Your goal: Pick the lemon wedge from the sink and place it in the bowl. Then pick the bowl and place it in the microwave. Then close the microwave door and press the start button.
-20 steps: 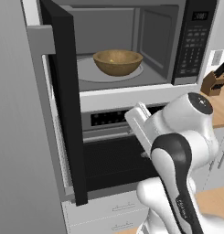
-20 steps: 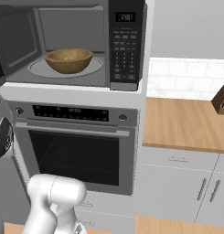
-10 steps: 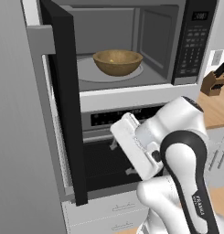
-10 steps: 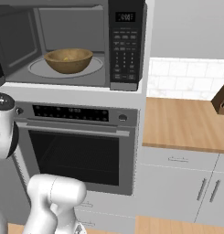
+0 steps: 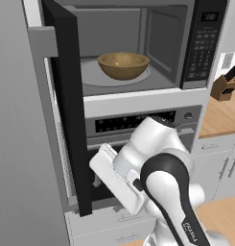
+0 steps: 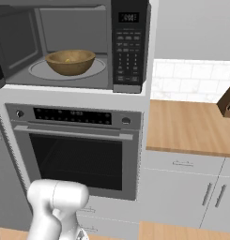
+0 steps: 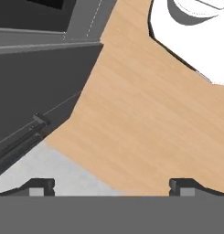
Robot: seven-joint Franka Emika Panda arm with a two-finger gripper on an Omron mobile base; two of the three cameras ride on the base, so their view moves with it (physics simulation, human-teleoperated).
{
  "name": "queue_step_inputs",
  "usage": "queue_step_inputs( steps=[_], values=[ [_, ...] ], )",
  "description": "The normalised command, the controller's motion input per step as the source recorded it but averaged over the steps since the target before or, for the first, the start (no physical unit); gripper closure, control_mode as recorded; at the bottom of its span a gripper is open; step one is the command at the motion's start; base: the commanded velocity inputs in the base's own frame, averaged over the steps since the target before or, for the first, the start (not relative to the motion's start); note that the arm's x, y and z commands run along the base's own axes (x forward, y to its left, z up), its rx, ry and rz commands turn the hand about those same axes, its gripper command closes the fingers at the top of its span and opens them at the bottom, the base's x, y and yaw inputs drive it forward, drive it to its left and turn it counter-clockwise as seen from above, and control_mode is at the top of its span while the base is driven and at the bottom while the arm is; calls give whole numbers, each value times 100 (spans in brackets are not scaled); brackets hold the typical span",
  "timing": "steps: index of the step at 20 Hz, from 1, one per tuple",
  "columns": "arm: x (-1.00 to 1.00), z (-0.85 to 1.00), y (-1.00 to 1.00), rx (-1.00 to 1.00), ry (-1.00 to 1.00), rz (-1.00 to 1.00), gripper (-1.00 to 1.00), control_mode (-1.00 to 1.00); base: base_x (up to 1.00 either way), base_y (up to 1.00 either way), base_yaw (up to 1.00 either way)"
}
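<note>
Since the earlier frame the arm dropped lower, toward 7 o'clock in the left base view, right of the door's lower part; bowl (image 5: 123, 65) unchanged. Gripper (image 7: 111, 185) was spread wide, empty, facing wood floor (image 7: 145, 114) in the hand view. Bowl sat on the turntable inside the microwave (image 6: 130, 47), a yellow speck in it, likely the wedge. Placing looked done; door stood open at 9 o'clock, closing and start press remained. Oven (image 6: 79, 145) below, wood counter (image 6: 191, 126) and knife block (image 6: 227, 103) at 3 o'clock.
</note>
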Motion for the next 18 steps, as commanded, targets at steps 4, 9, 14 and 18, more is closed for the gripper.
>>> queue_step_inputs(
  steps=[4,9,14,18],
  values=[
    [-100,-60,-17,0,-18,0,-100,-100,0,0,0],
    [-98,-53,-36,0,-22,-5,-100,-100,0,0,0],
    [-100,-28,-64,1,-31,-11,-100,-100,0,0,0],
    [-78,-17,-33,3,-37,-9,-100,-100,0,0,0]
  ],
)
